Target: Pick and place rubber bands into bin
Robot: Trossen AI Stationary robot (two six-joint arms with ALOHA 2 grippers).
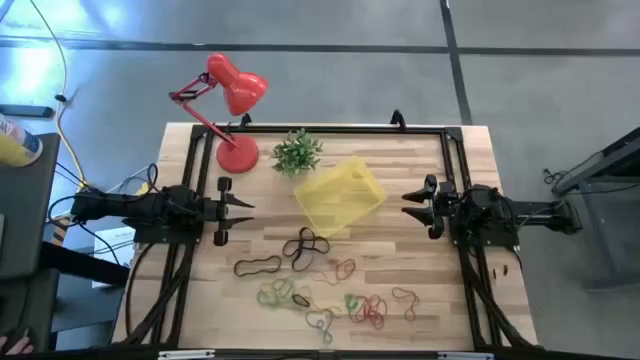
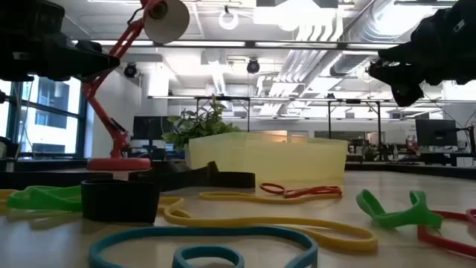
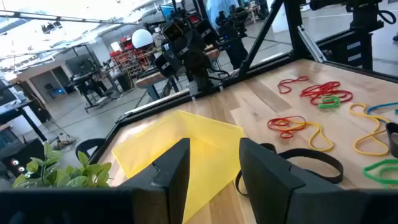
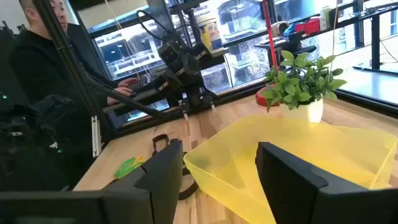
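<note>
Fingers of both arms are seen spread with nothing between them: the left gripper (image 1: pixel 243 215) is held above the left side of the pale wooden counter (image 1: pixel 420 265), the right gripper (image 1: pixel 410 205) above its right side, each pointing inward toward the other. Between them, slightly toward the far edge, the small shallow rectangular bin of translucent yellow plastic (image 1: pixel 340 194) is set at an angle on the counter; no band can be made out inside it. The thin floppy rubber bands (image 1: pixel 310 280) are scattered loose on the near half of the counter: larger black loops (image 1: pixel 305 245) nearest the bin, green and yellow ones (image 1: pixel 285 293) toward the near edge, red and orange ones (image 1: pixel 372 310) to their right. In the left wrist view the dark left fingers (image 3: pixel 180 168) are parted over the bin's yellow wall, and in the right wrist view the right fingers (image 4: pixel 283 171) likewise. A small green spiky plant in a white pot (image 1: pixel 296 152) and a red jointed desk lamp (image 1: pixel 228 110) stand at the far edge. A person in dark clothing (image 4: pixel 37 68) is seen beyond the counter.
</note>
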